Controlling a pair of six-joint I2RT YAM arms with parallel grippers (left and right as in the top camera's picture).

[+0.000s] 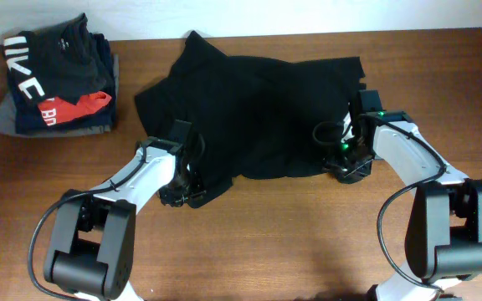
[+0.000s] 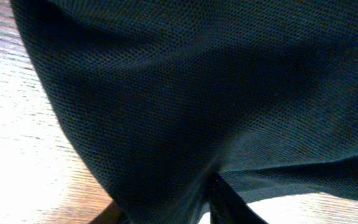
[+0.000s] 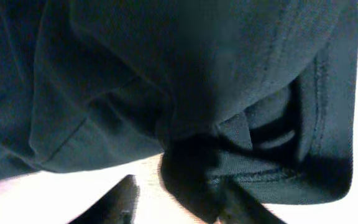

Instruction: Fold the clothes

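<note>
Now we are at the first step, taking hold: the black garment [image 1: 258, 109] lies rumpled on the bench [image 1: 274, 242], just right of the folded stack [image 1: 57, 79]. Our left gripper [image 1: 182, 191] is closing on the near hem at the corner closer to that stack. Our right gripper [image 1: 346, 163], at the corner farther from it, straddles bunched hem with its jaws apart. Next, we judge, it must close before both lift.

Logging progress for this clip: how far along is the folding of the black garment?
Done: nothing clearly; the large black soft-fabric garment lies rumpled and mostly spread on the wooden table, with no tidy fold visible. In hand: the left tool and right tool sit at its near hem; fabric bunches between the right tool's fingers, with a gap on one side. Remaining: all the folds.
</note>
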